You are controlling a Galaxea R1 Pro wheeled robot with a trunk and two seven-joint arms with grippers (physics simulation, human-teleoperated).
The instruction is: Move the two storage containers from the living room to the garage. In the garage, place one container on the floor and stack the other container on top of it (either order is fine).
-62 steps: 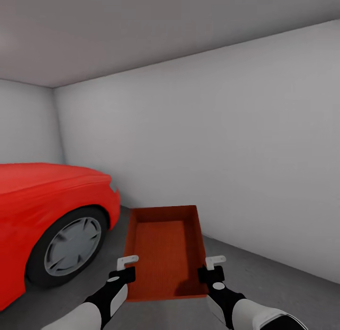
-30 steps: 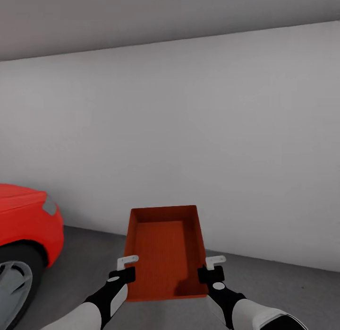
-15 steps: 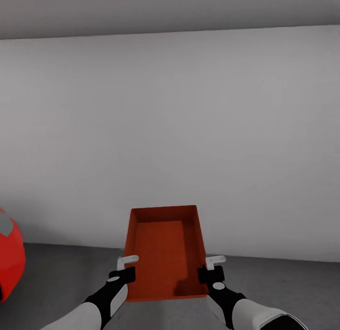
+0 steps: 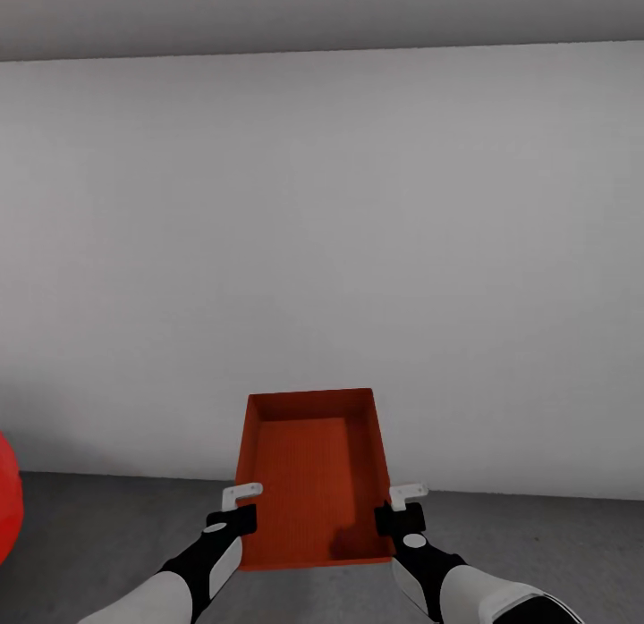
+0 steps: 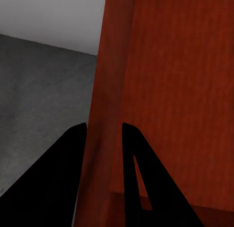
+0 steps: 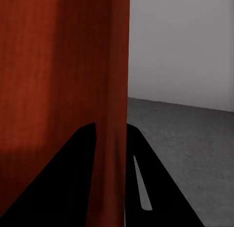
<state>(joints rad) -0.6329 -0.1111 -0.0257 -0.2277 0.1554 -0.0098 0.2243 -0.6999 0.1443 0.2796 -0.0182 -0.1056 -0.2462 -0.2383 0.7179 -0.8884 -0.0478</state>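
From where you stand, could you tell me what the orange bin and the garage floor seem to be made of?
The bin looks like thin rigid plastic with a matte finish: its walls are straight and slim, and the bottom shows a fine ribbed texture, though painted metal is possible. The floor looks like bare concrete, dark grey, rough and speckled, with no shine.
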